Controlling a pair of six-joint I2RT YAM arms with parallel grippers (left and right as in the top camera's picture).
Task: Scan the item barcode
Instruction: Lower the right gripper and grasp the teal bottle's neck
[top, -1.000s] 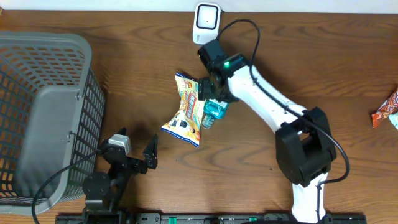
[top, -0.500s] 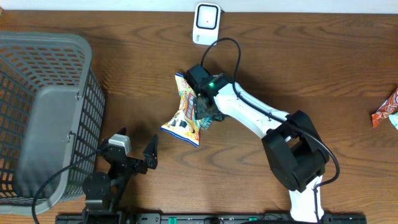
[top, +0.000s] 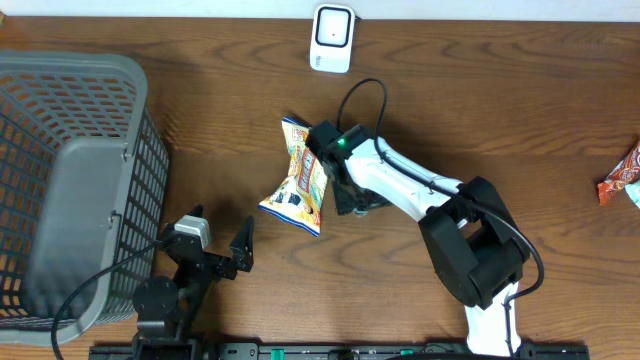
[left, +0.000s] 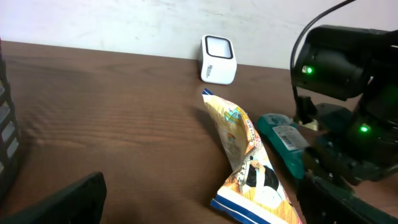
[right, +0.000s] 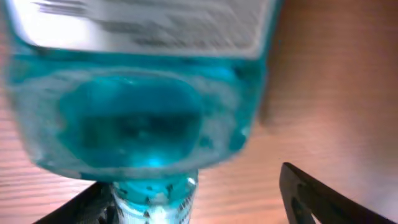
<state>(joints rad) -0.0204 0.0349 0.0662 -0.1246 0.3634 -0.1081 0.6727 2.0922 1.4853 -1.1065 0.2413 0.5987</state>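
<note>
Moving away from the scanner (top: 331, 38) at the table's back edge, the right arm is now reaching lower than a second ago. It is covering the bottle, which was showing from above then.

At far left, a grey mesh basket (top: 60, 90) is sitting on the wooden table (top: 520, 90), likely waiting to receive scanned goods. Just beside its right wall, the left gripper (top: 218, 238) is resting with its jaws spread wide and holding nothing. It seems to be staying out of the way while the other arm is working.

Towards the middle, a colourful snack bag (top: 300, 180) is lying pinched and twisted at its waist. Behind it, the small white scanner is standing upright with its window facing up, so an item has to be held over it.

Just right of the bag, the blue bottle (left: 283, 140) is lying on its side on the wood, white label turned up, well short of the scanner. The right gripper (right: 189, 177) is hanging over its neck end with the jaws standing wide. Bare wood is showing between one finger and the bottle, so nothing is being clamped. That straddling pose probably means it is either lining up a grasp or letting go.

At the far right edge, a red wrapped snack (top: 620, 178) is lying well apart.
</note>
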